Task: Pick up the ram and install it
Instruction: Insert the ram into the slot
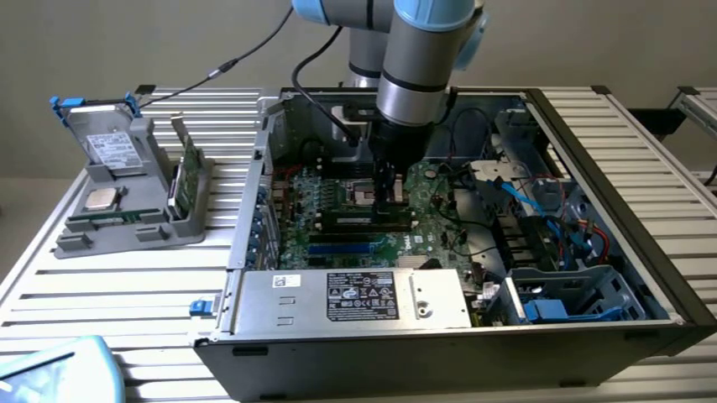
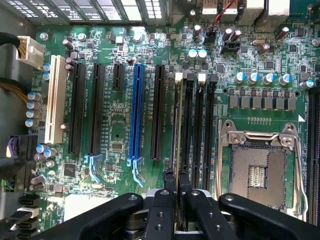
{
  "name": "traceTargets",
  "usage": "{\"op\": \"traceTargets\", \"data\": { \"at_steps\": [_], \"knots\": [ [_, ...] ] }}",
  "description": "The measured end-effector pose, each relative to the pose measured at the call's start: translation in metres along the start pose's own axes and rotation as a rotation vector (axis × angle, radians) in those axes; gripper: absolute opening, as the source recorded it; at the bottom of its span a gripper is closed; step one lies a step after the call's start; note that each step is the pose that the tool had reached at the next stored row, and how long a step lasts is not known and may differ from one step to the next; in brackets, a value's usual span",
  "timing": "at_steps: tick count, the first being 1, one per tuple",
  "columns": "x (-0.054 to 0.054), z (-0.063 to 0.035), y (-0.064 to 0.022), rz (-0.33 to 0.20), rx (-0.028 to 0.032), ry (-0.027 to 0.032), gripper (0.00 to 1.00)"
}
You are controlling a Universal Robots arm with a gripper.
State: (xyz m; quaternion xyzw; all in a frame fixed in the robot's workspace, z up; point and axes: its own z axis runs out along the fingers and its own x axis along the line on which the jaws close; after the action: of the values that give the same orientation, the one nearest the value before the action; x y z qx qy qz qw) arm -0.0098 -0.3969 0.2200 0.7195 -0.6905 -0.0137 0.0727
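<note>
1 pincer [image 2: 176, 175], narrowed to a slit, hangs over the memory slots [image 2: 189, 125] on the motherboard [image 2: 116, 120].

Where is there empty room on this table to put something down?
Bare slats of the table lie in front of the grey holder, between it, the computer case and the light blue thing. Another bare strip runs beside the case on the exterior view's right. Inside the case it is crowded: the tool, cables and the motherboard.

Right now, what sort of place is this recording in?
Probably a robotics lab bench for PC assembly: an open desktop computer case on a slatted metal table, a grey parts fixture beside it, and a robot arm reaching into the case.
</note>
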Motion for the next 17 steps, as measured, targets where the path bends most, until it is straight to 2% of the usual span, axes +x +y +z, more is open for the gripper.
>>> {"op": "traceTargets", "data": {
  "at_steps": [17],
  "knots": [
    [-0.0001,0.0022,-0.0015,-0.007,-0.0003,0.0008,0.14]
  ]
}}
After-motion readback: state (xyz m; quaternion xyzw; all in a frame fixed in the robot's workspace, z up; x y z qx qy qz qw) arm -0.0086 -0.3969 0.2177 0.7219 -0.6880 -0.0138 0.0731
